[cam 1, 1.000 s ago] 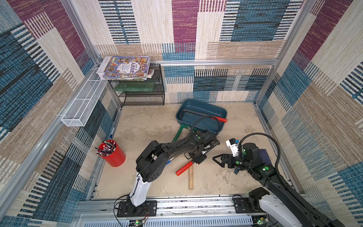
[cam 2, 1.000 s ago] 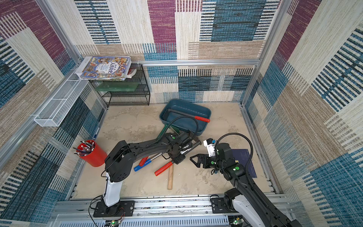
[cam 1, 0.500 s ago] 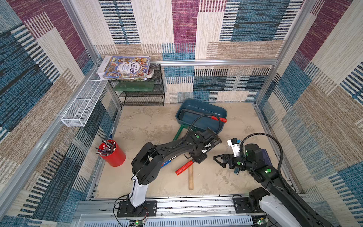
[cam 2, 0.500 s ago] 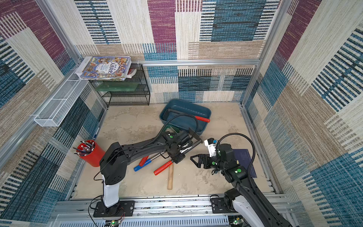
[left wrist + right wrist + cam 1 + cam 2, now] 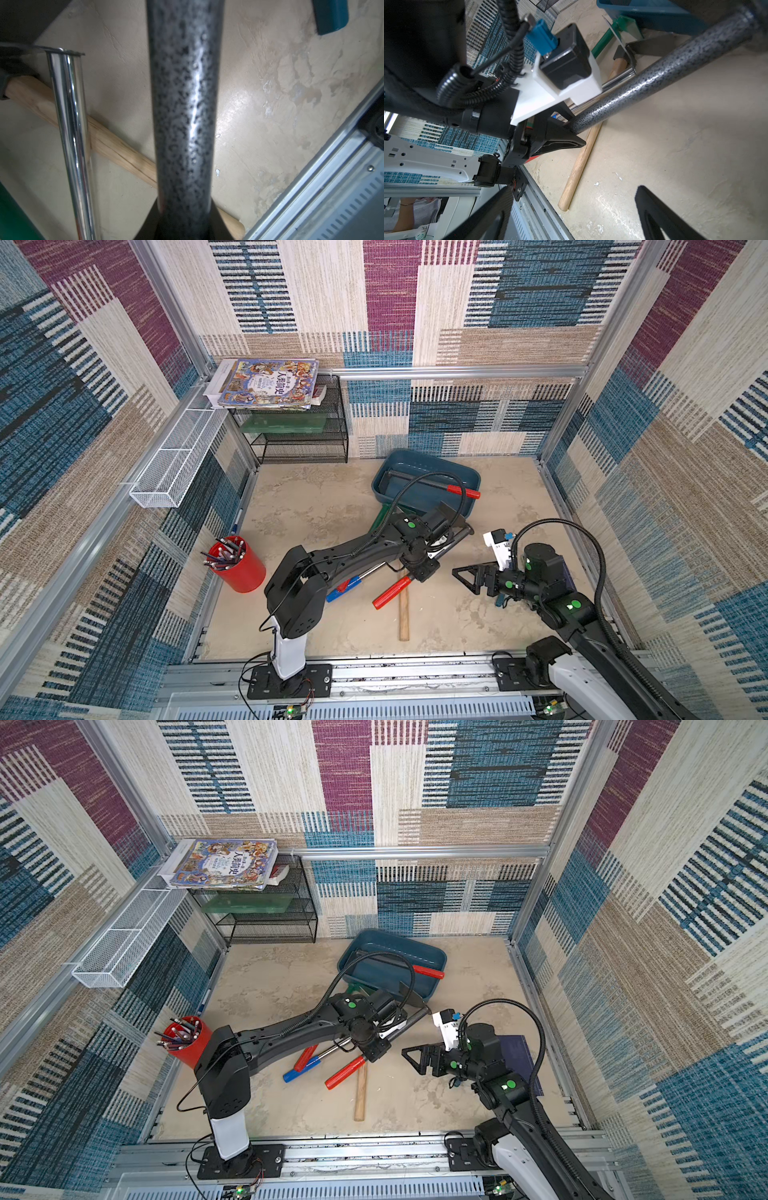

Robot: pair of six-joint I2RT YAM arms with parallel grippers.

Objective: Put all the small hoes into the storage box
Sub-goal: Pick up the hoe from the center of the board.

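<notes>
Small hoe: we see the small hoe [image 5: 185, 116], a speckled dark-grey shaft with a red grip [image 5: 391, 594], held outside the storage box on its near side.
Hoe head: in a top view the dark blade [image 5: 409, 996] sits just beside the box's near rim; we cannot tell whether it touches.
Hoe grip end: the red grip crosses over a wooden handle [image 5: 403, 616] that lies on the floor.
Left gripper: the left gripper [image 5: 420, 570] is clenched around the hoe's shaft, between the blade and the red grip.
Right gripper: the right gripper [image 5: 463, 580] is released, its jaws wide apart with nothing between them, near the hoe but apart from it.
Storage box: the storage box [image 5: 432, 466] rests on the floor toward the back wall; we see a black-shafted tool in it, its red handle [image 5: 463, 491] jutting over the right rim.
Other tools: a chrome-shafted tool with a blue and red handle [image 5: 345, 588] lies under the left arm; a green tool [image 5: 625, 27] lies by the box's near left corner.
Surroundings: we note a red cup of pens [image 5: 239, 568] at the left, a black wire rack [image 5: 299, 439] with a book [image 5: 268, 383] on top in the back corner, and a white mesh basket [image 5: 174, 464] on the left wall.
</notes>
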